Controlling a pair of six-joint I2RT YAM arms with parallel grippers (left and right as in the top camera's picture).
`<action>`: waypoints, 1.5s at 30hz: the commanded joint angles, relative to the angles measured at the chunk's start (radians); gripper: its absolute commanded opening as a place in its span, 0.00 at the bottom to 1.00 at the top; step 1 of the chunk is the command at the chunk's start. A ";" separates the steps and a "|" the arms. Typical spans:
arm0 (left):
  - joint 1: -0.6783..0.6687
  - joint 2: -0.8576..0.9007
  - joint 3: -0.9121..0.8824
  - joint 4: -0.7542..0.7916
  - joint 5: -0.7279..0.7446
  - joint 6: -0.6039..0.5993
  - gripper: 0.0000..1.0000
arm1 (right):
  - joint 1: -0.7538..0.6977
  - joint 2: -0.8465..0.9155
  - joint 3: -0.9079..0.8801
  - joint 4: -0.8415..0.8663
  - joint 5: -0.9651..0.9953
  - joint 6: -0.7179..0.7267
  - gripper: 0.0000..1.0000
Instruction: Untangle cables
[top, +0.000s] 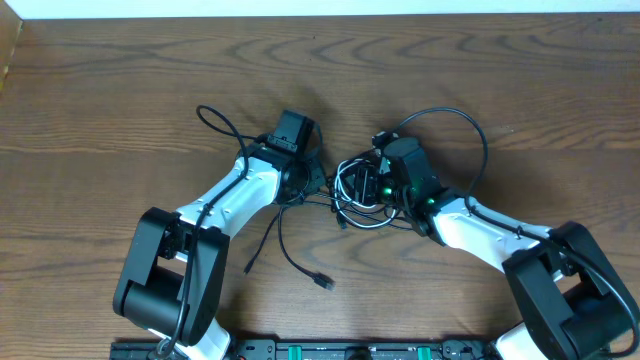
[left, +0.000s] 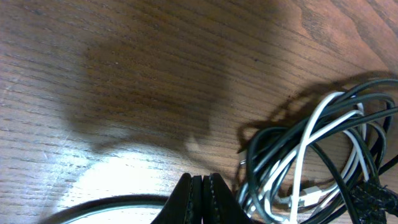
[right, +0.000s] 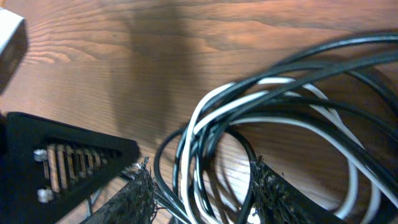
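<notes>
The cables (top: 352, 190) lie knotted in a small bundle at the table's middle, between my two grippers. Black cords (right: 348, 50) and a white cord (right: 236, 118) loop together; the white cord (left: 305, 143) also threads the tangle (left: 280, 149) in the left wrist view. One black tail runs toward the front and ends in a plug (top: 322, 283). My left gripper (top: 312, 180) (left: 199, 182) is shut just left of the bundle, with nothing showing between its tips. My right gripper (top: 372, 185) (right: 205, 193) stands open around the bundle, with several strands running between its fingers (right: 140, 193).
Thicker black arm wires (top: 215, 122) loop behind the left arm and over the right arm (top: 470, 130). A black cord (left: 93, 205) passes low beside the left fingers. Bare wooden table (top: 120, 80) lies all around; its far edge runs along the top.
</notes>
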 joint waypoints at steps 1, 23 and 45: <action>0.001 -0.003 0.008 -0.007 -0.014 -0.002 0.08 | 0.015 0.024 0.030 0.006 -0.035 0.008 0.48; 0.002 -0.003 0.008 -0.014 -0.022 0.025 0.08 | 0.101 0.093 0.070 -0.047 0.034 0.018 0.36; 0.002 -0.003 0.008 -0.029 -0.022 0.025 0.08 | -0.088 0.110 0.098 0.044 -0.390 0.080 0.01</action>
